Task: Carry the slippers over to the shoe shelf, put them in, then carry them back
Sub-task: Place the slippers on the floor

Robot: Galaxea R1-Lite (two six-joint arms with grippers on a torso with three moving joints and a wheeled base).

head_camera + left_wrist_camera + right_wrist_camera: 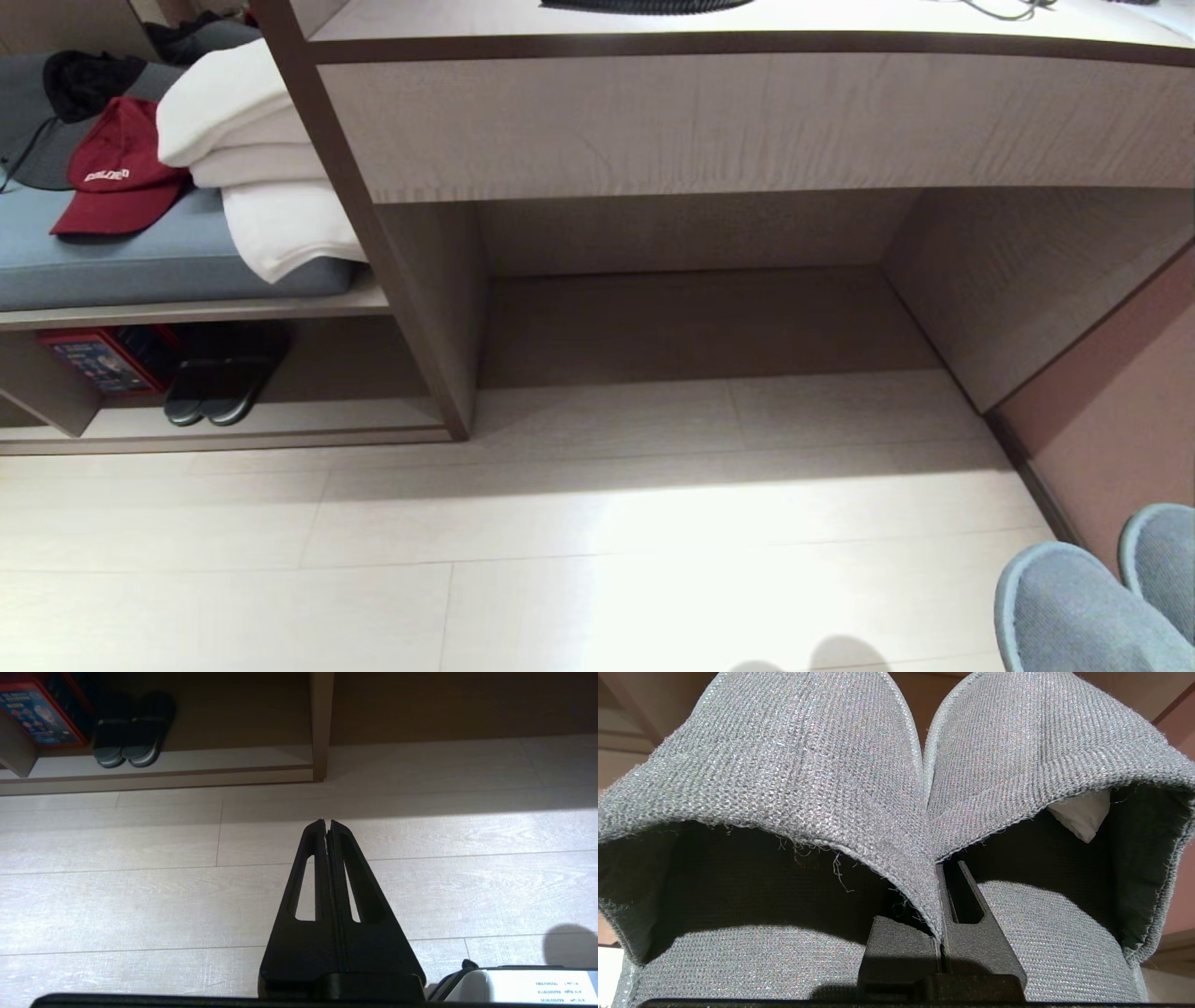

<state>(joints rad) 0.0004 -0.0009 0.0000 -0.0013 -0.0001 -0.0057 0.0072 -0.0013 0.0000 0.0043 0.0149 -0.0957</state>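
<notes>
1. The slippers (1074, 607) are soft grey-blue knit with a paler rim.
2. The shoe shelf (411, 308) is beige wood-grain with darker brown edge trim.
3. The dark slippers (219, 387) inside it are charcoal with paler sole edges.
4. The box (98, 359) beside them is red with a blue printed face.
5. The cap (117, 173) is dark red with white lettering.
6. The towels (252, 159) are white.
7. The cushion (140, 261) is blue-grey.
8. The floor (523, 551) is pale whitish wood-grain planks.
9. The left gripper (327, 823) is black.

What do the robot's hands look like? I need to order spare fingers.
Both are matt black plastic. The left hand has two long fingers tapering to a point, each with a slim cut-out slot. The right hand shows the same black slotted fingers.
</notes>
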